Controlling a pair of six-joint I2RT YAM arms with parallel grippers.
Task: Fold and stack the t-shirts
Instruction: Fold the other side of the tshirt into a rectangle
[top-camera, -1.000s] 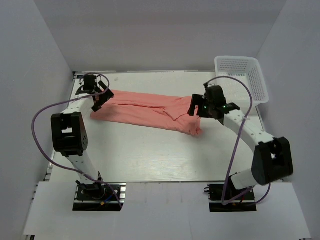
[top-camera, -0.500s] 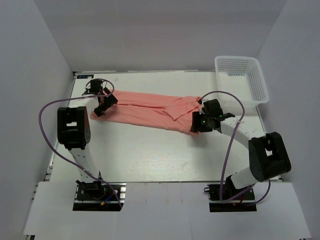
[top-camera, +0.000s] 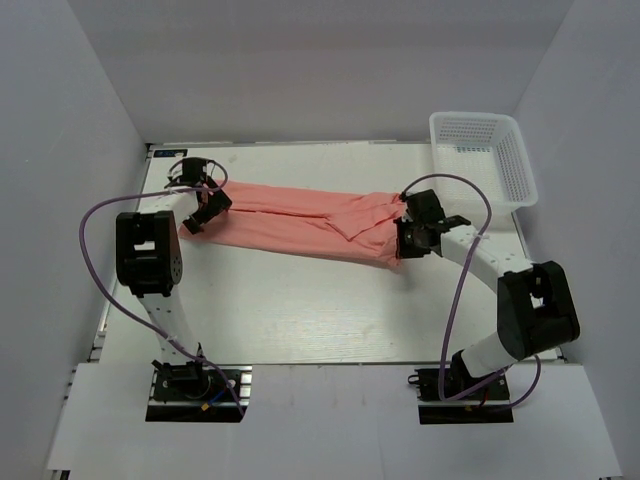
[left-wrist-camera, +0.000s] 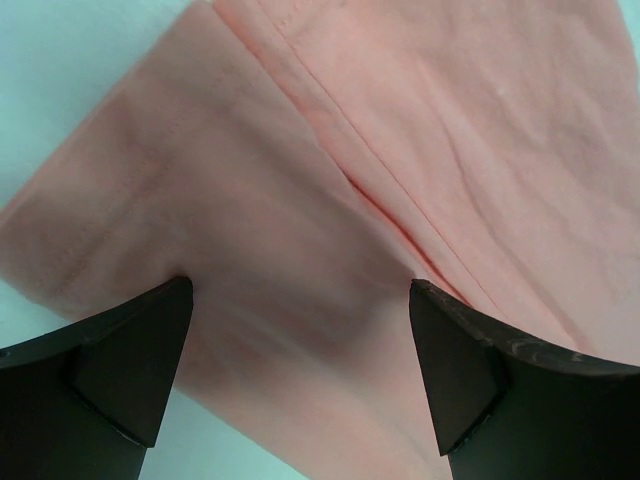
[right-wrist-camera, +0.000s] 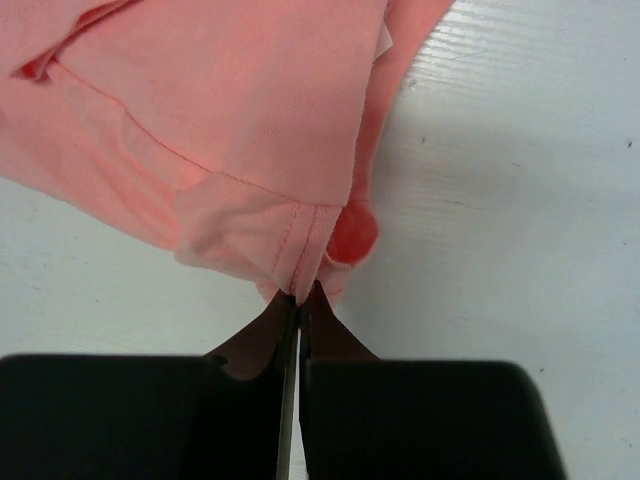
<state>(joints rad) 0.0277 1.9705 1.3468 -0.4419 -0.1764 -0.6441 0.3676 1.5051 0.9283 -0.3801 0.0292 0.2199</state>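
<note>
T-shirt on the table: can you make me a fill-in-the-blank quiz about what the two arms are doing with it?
The right arm's fingers are ___ on the t-shirt's edge.
The left arm's fingers stand ___ at its other end.
The white basket sits at the table's far ___ corner.
Missing words: shut; open; right.

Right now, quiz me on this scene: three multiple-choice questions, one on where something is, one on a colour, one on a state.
1. Where is the basket?
A) far right corner of the table
B) near left corner
C) in the middle

2. What colour is the t-shirt?
A) blue
B) salmon pink
C) white

3. How is the right tool?
A) wide open
B) shut on the t-shirt's edge
C) out of view

Answers:
1 A, the top view shows it at the back right.
2 B, every view shows pink cloth.
3 B, its fingers pinch a hem fold.
</note>
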